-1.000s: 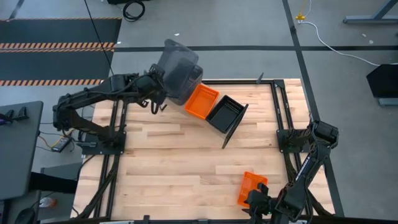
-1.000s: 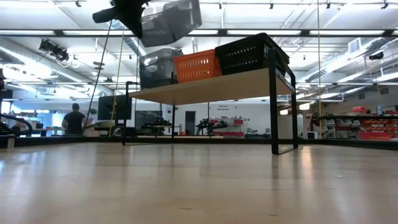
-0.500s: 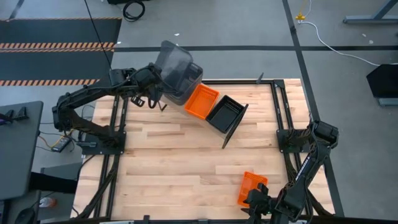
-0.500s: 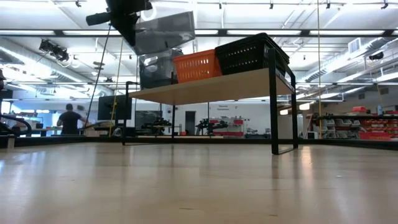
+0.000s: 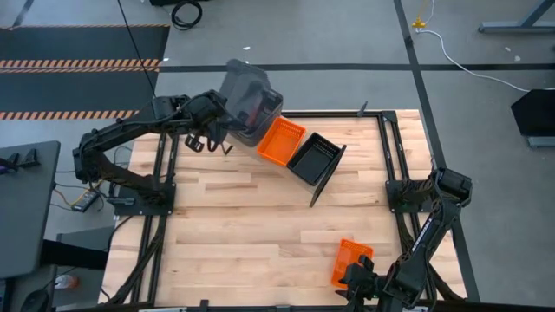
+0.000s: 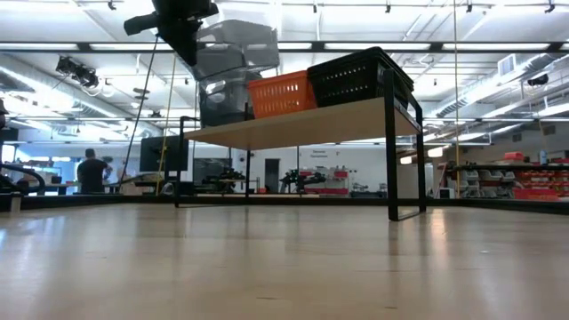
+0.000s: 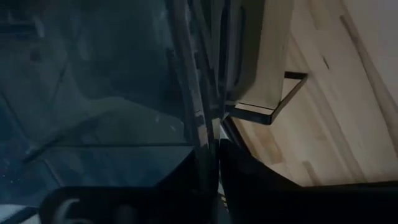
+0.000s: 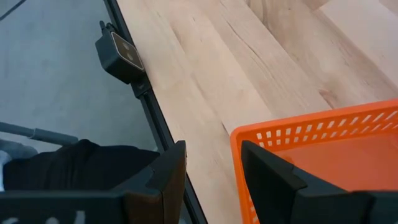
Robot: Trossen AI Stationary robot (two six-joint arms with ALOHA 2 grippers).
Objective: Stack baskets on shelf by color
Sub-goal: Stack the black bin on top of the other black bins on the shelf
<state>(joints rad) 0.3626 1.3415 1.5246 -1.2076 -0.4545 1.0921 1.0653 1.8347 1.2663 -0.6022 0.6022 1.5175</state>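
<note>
- 2 grey baskets: 1 held aloft (image 5: 245, 92), 1 on the shelf beneath it (image 6: 222, 105).
- 2 orange baskets: 1 on the shelf (image 5: 281, 141), 1 at the table's near edge (image 5: 350, 260).
- 1 black basket (image 5: 313, 158).
- 1 shelf (image 6: 302, 124).
- 1 table (image 5: 243, 225).
- 2 robot arms.
- 1 person in the background (image 6: 90, 171).

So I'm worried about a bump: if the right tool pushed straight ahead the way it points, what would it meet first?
Probably the rim of the bright orange slotted plastic basket, which sits between the right tool's open fingers; past it lies only the slatted wooden tabletop, though depth is unclear.
</note>
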